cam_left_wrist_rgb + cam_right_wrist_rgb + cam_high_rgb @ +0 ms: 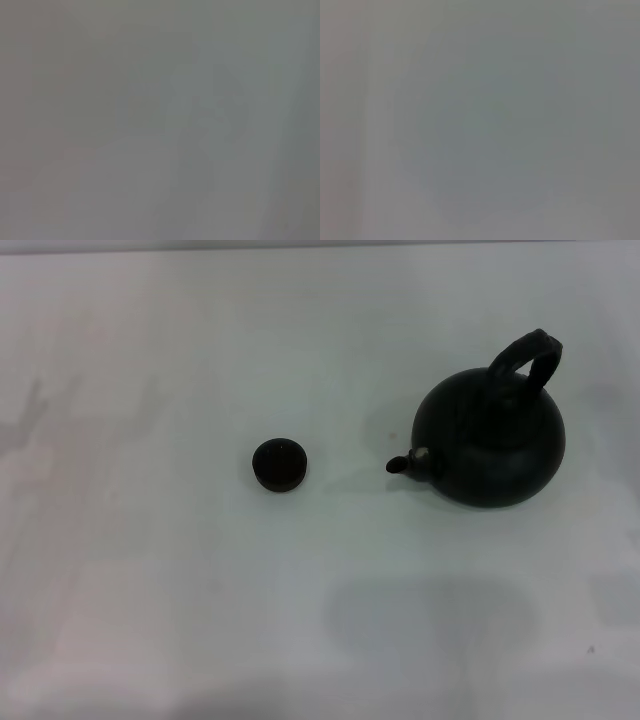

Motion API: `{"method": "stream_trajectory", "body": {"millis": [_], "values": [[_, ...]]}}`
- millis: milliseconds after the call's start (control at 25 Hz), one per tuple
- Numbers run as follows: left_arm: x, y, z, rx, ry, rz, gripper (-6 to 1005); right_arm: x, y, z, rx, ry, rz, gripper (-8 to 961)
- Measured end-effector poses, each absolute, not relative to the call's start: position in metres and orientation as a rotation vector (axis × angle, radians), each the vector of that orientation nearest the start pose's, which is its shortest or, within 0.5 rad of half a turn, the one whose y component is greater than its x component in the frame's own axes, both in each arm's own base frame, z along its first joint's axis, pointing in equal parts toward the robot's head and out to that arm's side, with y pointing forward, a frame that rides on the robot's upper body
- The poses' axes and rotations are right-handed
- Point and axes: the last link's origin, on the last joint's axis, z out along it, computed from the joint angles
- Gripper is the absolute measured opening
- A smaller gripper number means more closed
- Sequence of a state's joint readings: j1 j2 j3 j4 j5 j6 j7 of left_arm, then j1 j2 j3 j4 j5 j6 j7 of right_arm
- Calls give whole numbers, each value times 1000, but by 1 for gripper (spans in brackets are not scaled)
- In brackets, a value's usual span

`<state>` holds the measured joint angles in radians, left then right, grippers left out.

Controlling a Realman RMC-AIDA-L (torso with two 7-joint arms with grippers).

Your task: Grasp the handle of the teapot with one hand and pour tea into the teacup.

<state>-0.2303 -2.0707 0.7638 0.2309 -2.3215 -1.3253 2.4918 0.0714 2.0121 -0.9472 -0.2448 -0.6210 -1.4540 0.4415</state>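
we see the teapot (pixel 490 435) at the right of the frame on the white desk (pixel 150 620), its spout facing the cup (pixel 278 464) near the middle, ready for pouring. the handle (pixel 524 358) stands up, free to grab. no tool shows, so we cannot tell its state.

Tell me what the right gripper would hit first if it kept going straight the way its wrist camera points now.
Only a grey blur fills the right wrist view, so what it would meet first cannot be told; depth is unclear. The gripper itself is not in view. In the head view, the teapot and teacup stand apart, untouched.
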Motion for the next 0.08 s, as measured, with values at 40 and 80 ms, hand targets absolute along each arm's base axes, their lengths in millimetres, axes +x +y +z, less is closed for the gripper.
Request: {"method": "stream_trajectory", "body": {"millis": [40, 80], "values": [[-381, 272, 48, -1520, -670, -871, 876, 403, 212, 76, -1493, 463, 713, 877], [-381, 272, 50, -1510, -667, -874, 876, 403, 212, 76, -1493, 463, 713, 877]]}}
